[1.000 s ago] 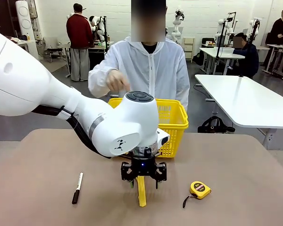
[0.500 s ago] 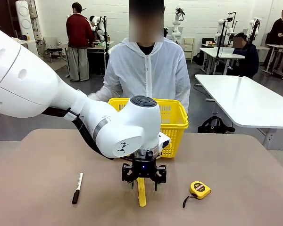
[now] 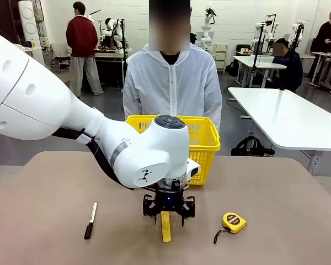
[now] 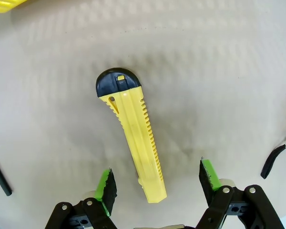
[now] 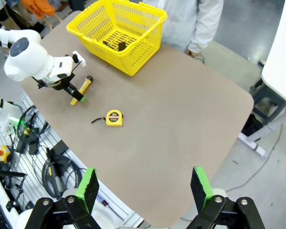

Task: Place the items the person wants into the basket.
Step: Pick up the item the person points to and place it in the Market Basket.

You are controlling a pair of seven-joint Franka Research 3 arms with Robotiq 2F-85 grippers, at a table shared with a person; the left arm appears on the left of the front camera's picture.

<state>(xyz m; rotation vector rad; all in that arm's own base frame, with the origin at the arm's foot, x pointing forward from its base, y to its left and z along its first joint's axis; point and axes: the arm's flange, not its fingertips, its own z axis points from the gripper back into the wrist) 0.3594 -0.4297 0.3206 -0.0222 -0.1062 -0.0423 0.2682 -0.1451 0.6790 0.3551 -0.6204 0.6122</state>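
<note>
Yellow utility knife (image 4: 132,133) lies flat on the table (image 3: 276,193), black tip toward 11 o'clock in my left wrist view. My left gripper (image 4: 156,181) hangs over its near end, fingers spread wide, not touching. My right gripper (image 5: 142,187) is spread too, high up. The basket (image 3: 207,144) sits at 12 o'clock, behind my left arm.

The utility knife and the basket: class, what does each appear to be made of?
Utility knife: probably moulded plastic, glossy yellow body with ribbed edge and a darker cap.
Basket: likely rigid plastic, glossy yellow; its lattice walls look moulded in one piece.
</note>
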